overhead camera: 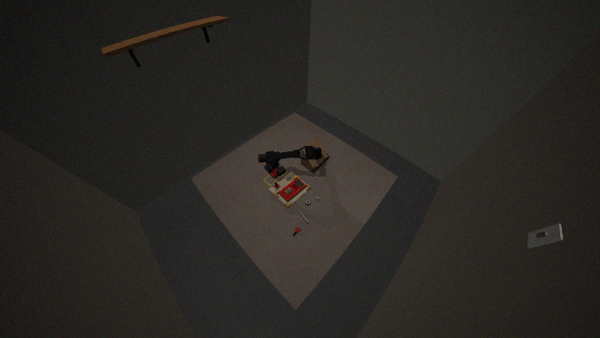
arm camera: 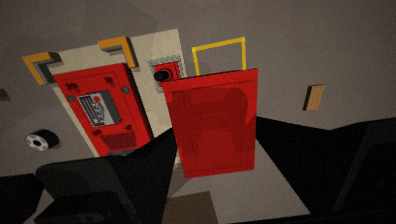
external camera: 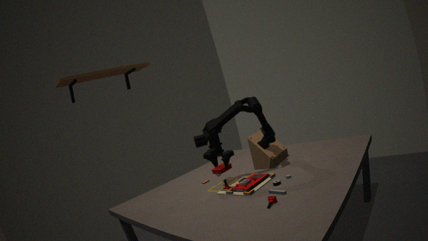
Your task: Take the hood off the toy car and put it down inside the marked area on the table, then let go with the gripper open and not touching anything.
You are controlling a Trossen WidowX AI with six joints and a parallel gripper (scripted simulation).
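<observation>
My gripper is shut on the red hood, holding it in the air above the table, off the car. The red toy car lies on the cream board, its grey engine block showing. The marked area, a yellow outline, is on the table beside the board. In the wrist view the hood hides the near part of the outline. In the exterior view the hood hangs behind and above the outline.
A red part with a black upright knob stands on the board beside the outline. A small orange-brown block lies past the outline. A wheel, a grey bar and a red-black piece lie on the car's other side. A wooden stand is behind.
</observation>
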